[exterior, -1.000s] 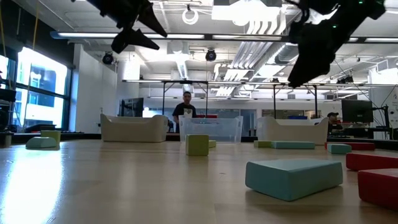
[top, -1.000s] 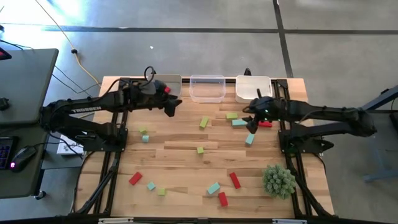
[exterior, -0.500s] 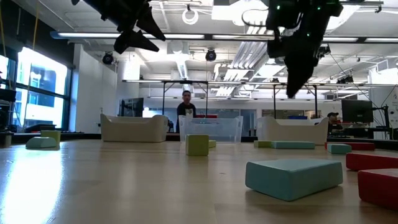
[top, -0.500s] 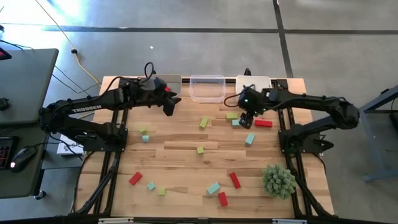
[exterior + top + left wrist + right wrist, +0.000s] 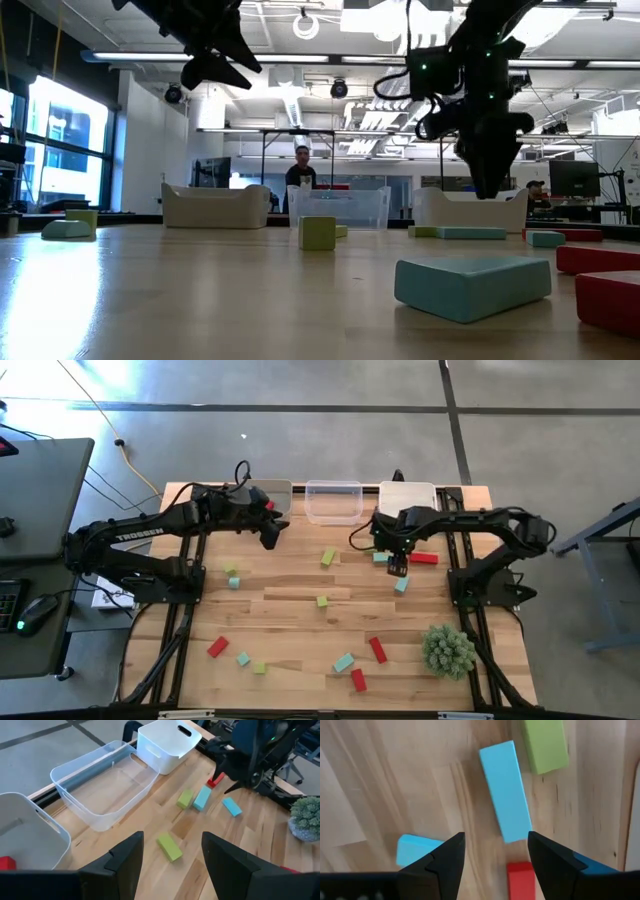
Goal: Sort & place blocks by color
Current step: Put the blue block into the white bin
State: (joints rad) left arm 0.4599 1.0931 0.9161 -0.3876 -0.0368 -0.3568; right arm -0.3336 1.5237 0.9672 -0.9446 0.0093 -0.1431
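Wooden slats of the table (image 5: 290, 600) carried scattered red, green and teal blocks. Right gripper (image 5: 492, 855) hung, jaws apart and empty, over a long teal block (image 5: 505, 791) beside the white bin (image 5: 405, 495). It looked light, rigid, smooth; pinching its narrow sides seemed best. Left gripper (image 5: 170, 855) hovered spread by the grey bin (image 5: 25, 827).

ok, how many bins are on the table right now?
3, in a row along the far edge: a pale bin on the left, a clear bin in the middle, a white bin on the right. None seems hidden.
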